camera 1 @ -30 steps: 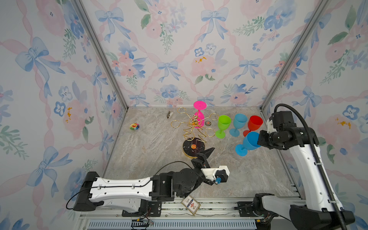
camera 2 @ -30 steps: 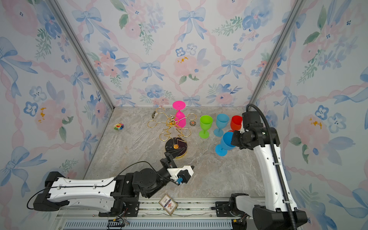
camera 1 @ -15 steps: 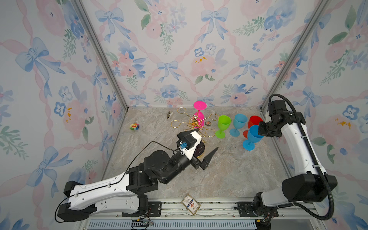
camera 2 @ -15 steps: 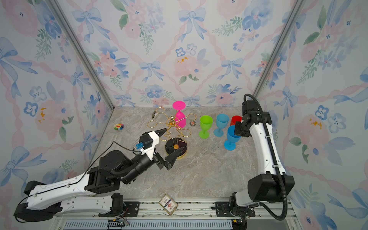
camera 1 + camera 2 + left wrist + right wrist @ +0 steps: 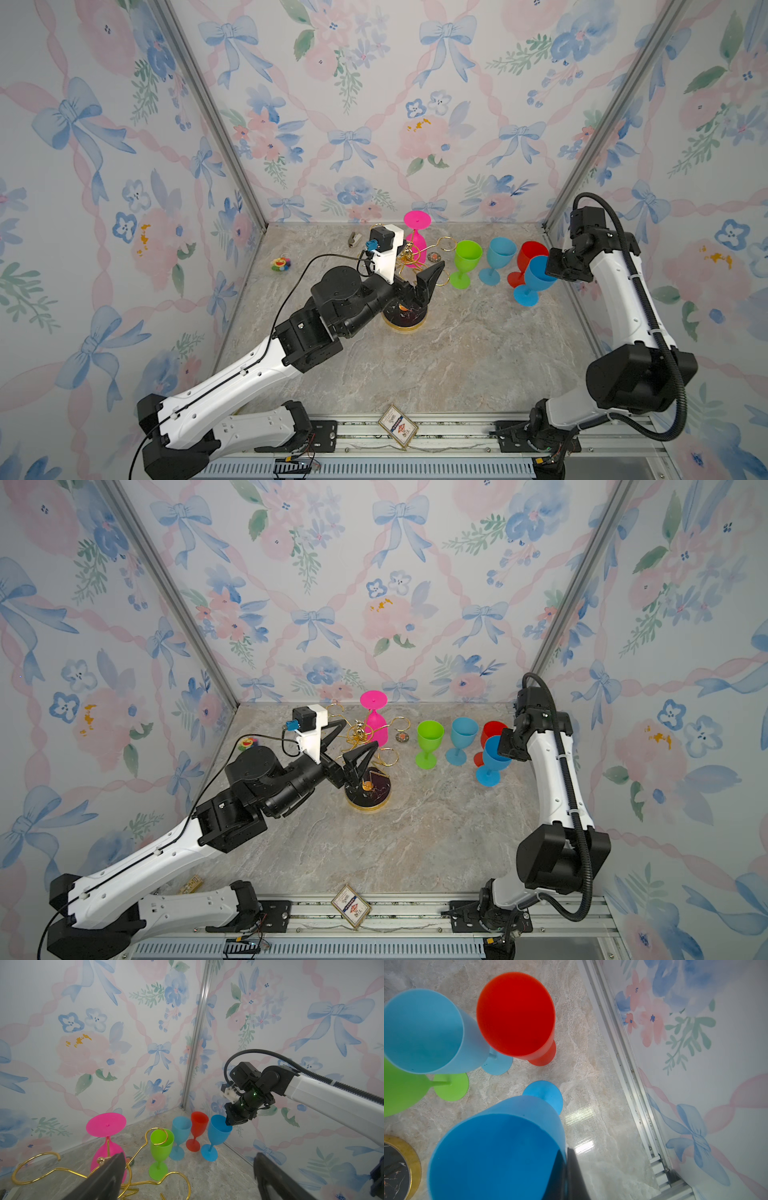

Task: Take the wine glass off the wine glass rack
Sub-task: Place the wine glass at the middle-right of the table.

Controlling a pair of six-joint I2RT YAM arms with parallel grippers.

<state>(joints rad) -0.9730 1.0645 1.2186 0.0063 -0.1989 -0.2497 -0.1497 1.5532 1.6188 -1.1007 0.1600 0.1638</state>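
High stereo overviews; close wrist views

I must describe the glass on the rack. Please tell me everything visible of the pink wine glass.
The pink wine glass looks like opaque matte plastic, one bright colour all over. It hangs upside down from the gold wine glass rack, near the back wall: flat round foot on top, thin stem, bowl below with its mouth downward. It looks undamaged. The open left claw is close but does not grip it.
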